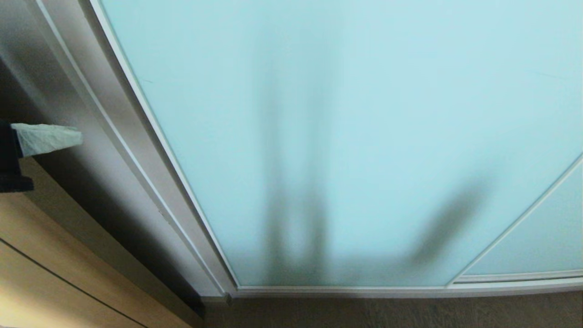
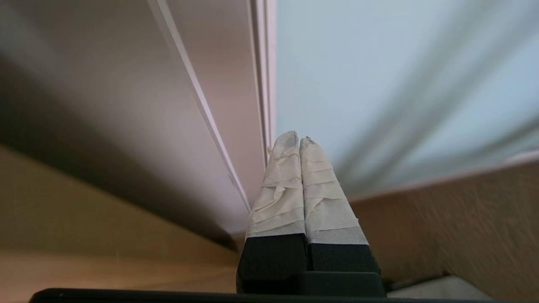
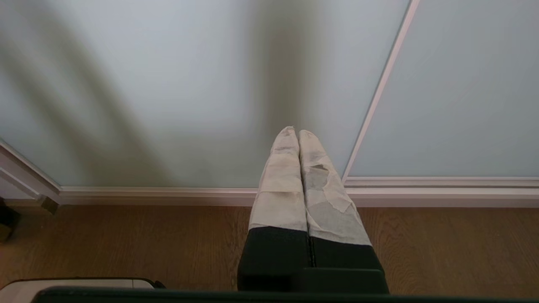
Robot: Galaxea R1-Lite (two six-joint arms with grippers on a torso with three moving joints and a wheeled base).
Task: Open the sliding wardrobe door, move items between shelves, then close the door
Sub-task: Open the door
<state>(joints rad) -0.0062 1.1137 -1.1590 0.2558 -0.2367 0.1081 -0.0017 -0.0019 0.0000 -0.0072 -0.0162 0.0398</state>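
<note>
door: sliding wardrobe door (image 1: 346, 136) fills most of the head view, frosted pale blue-green glass, pulled fully across so nothing behind it shows. only soft dark shadows lie on the glass.
door frame: thin silver-white metal frame (image 1: 319, 291) runs along the bottom and up the left edge of the panel. a slim bar of the same frame crosses the glass at lower right.
second panel: neighbouring glass panel (image 3: 454, 84) sits past that bar, same frosted look.
side wall: pale wardrobe side (image 1: 109, 136) stands just left of the door edge, in shade.
floor: grey-brown wood-grain floor (image 1: 387, 312) meets the bottom rail.
wood panel: light wood surface (image 1: 41, 273) at far left of the head view, with a dark seam.
left gripper: left gripper (image 2: 298, 141) raised at the left edge of the head view, near the door's left edge, not touching it. taped fingers (image 2: 278, 198) pressed flat together, nothing between them.
right gripper: right gripper (image 3: 294, 131) low, out of the head view, pointing at the lower glass above the bottom rail. taped fingers (image 3: 280, 189) closed tight tip to tip, nothing held.
items: none visible.
shelves: hidden behind the door.
</note>
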